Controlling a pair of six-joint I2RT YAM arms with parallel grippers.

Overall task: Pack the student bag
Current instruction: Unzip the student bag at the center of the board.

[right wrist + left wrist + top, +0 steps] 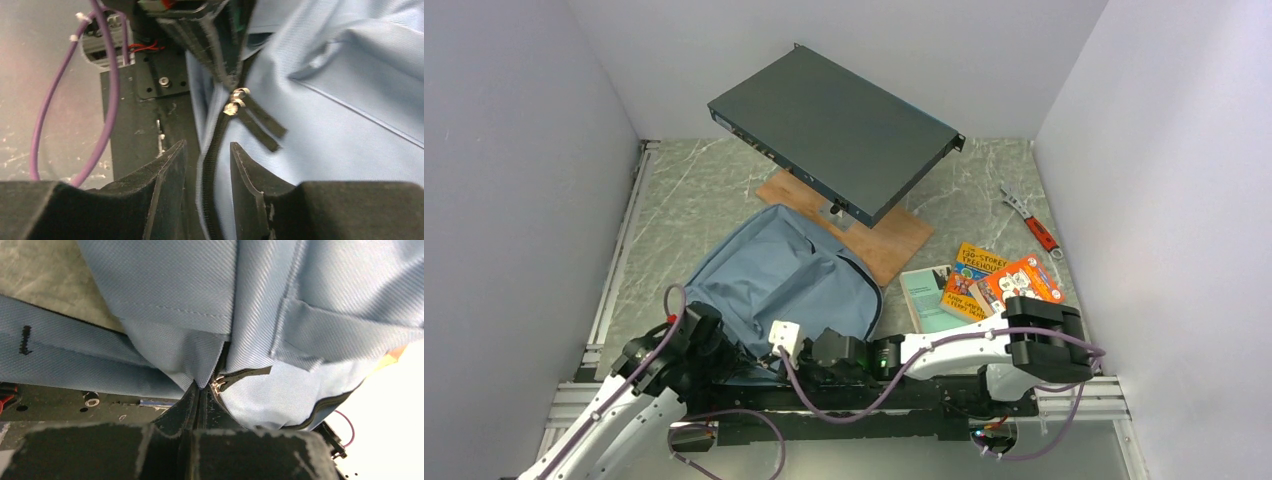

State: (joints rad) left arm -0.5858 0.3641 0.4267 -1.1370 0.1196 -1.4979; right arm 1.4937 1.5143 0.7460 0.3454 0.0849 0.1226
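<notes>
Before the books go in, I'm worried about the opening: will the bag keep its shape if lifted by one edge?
Probably not: the bag lies slumped flat, and its cloth gathers to a point at the shut left pincer, so it looks floppy. Likely light too; thin fabric, no bulge inside.

The student bag [774, 280] lies left of the books [989, 285], with the metal box [834, 135] behind both.

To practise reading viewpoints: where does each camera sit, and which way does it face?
Top external: above and behind the robot, looking down on student bag, books; both arms show.
Left wrist: on that wrist, facing bag fabric; left gripper shut on it.
Right wrist: facing the zipper; right gripper open astride it.
Shared: wrist views both show the zipper pulls.
</notes>
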